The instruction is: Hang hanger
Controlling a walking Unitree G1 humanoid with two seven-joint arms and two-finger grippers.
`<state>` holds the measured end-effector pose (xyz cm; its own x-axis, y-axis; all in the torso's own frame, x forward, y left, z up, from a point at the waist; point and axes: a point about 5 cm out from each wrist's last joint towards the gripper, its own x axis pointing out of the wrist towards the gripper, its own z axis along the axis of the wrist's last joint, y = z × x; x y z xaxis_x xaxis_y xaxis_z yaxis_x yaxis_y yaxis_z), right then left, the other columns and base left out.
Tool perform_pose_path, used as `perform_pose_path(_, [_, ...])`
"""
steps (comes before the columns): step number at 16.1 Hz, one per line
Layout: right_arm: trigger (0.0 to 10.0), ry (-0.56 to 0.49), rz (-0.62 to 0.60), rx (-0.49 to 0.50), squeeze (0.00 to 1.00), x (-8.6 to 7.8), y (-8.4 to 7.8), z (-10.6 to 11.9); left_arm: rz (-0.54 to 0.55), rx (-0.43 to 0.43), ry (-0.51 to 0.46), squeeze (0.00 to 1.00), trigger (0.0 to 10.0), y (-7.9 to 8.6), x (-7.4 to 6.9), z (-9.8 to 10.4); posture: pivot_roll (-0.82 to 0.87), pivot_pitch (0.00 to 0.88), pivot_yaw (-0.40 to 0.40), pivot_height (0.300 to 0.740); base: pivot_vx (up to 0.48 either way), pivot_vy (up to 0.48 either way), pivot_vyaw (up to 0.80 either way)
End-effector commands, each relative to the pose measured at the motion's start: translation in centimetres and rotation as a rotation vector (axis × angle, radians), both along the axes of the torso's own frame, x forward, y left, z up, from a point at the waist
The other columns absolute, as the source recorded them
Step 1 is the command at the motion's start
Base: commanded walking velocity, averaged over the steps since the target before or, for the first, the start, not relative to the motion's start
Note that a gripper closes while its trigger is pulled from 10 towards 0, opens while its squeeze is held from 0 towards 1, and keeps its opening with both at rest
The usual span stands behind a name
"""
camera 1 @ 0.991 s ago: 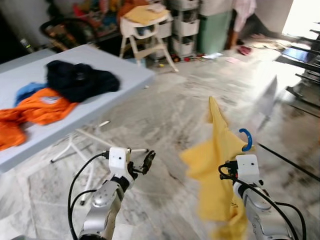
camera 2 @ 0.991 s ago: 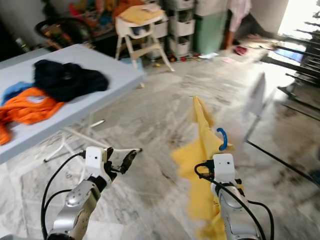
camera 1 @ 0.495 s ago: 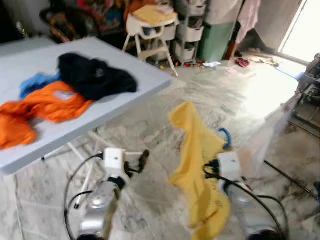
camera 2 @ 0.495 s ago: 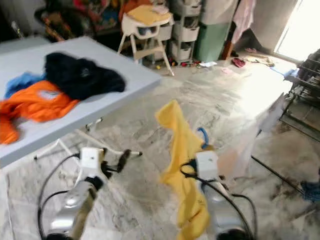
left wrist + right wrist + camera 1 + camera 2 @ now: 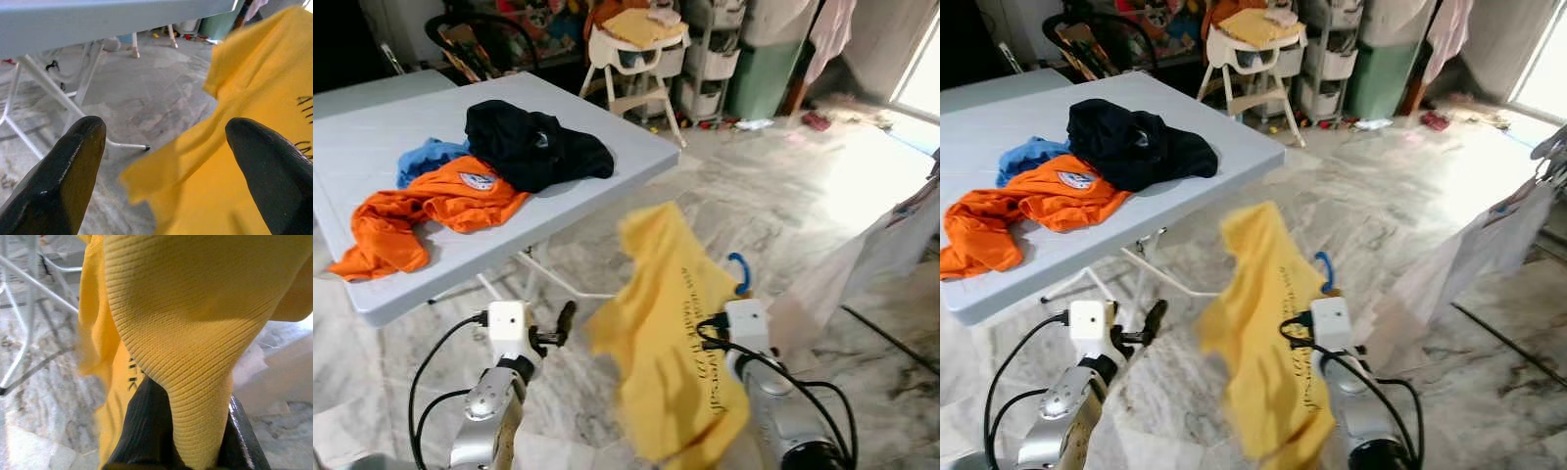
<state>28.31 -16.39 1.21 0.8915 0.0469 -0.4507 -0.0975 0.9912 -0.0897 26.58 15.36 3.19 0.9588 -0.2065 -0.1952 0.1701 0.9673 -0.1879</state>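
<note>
Yellow T-shirt on blue hanger is clamped in my right gripper, hook up | left gripper spread wide, empty, just beside | I see pale garments hanging farther right.

The yellow shirt in the lower centre is soft cloth, and in the right wrist view its edge shows a fine ribbed knit. The blue hook beside it looks like smooth, glossy plastic. The table in the upper left has a matt, pale plastic-looking top on thin white metal legs. The floor is polished, veined stone with shiny reflections. The left gripper has matt black fingers, slightly rough.
</note>
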Motion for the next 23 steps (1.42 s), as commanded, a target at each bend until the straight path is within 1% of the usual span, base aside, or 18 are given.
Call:
perform_pose_path(1, [10.0, -0.053, -0.070, -0.008, 0.00, 0.4, -1.2, 0.7, -0.041, -0.016, -0.020, 0.00, 10.0, -0.3, 0.4, 0.6, -0.10, 0.000, 0.050, 0.740, 0.000, 0.000, 0.00])
perform_pose_path(2, [10.0, -0.050, -0.097, -0.016, 0.00, 0.2, -1.7, 0.5, -0.054, -0.019, -0.022, 0.00, 10.0, -0.4, 0.5, 0.7, -0.11, 0.000, 0.060, 0.740, 0.000, 0.000, 0.00])
perform_pose_path(4, [10.0, -0.063, -0.135, -0.022, 0.00, -0.3, -2.4, 0.5, -0.125, -0.032, -0.037, 0.00, 10.0, -1.0, 1.0, 1.1, -0.13, 0.000, 0.080, 0.740, 0.137, 0.000, -0.55])
perform_pose_path(7, [10.0, -0.057, -0.144, -0.026, 0.00, -0.7, -2.7, 0.2, -0.130, -0.044, -0.038, 0.00, 10.0, -1.2, 1.4, 1.3, -0.16, 0.000, 0.091, 0.740, 0.300, 0.000, -0.72])
perform_pose_path(10, [10.0, -0.063, -0.141, -0.038, 0.00, -1.0, -3.0, 0.2, -0.128, -0.069, -0.018, 0.00, 10.0, -1.6, 1.4, 0.8, -0.19, 0.000, 0.089, 0.740, 0.306, 0.000, -0.80])
perform_pose_path(13, [10.0, -0.074, -0.146, -0.045, 0.00, -0.9, -3.5, 0.5, -0.146, -0.086, -0.011, 0.00, 10.0, -2.3, 1.5, 0.6, -0.21, 0.000, 0.084, 0.740, 0.351, 0.000, -0.30])
perform_pose_path(18, [10.0, -0.090, -0.146, -0.044, 0.00, -0.5, -3.2, 0.9, -0.152, -0.100, 0.003, 0.00, 10.0, -2.6, 1.8, 0.3, -0.21, 0.000, 0.088, 0.740, 0.367, 0.000, 0.00])
perform_pose_path(21, [10.0, -0.095, -0.144, -0.031, 0.00, -0.8, -2.6, 0.9, -0.168, -0.100, 0.011, 0.00, 10.0, -3.0, 1.7, 0.1, -0.22, 0.000, 0.089, 0.740, 0.368, 0.000, -0.80])
perform_pose_path(23, [10.0, -0.104, -0.143, -0.019, 0.00, -1.0, -2.3, 1.2, -0.158, -0.090, 0.021, 0.00, 10.0, -3.0, 1.7, 0.0, -0.22, 0.000, 0.087, 0.740, 0.165, 0.000, -0.27])
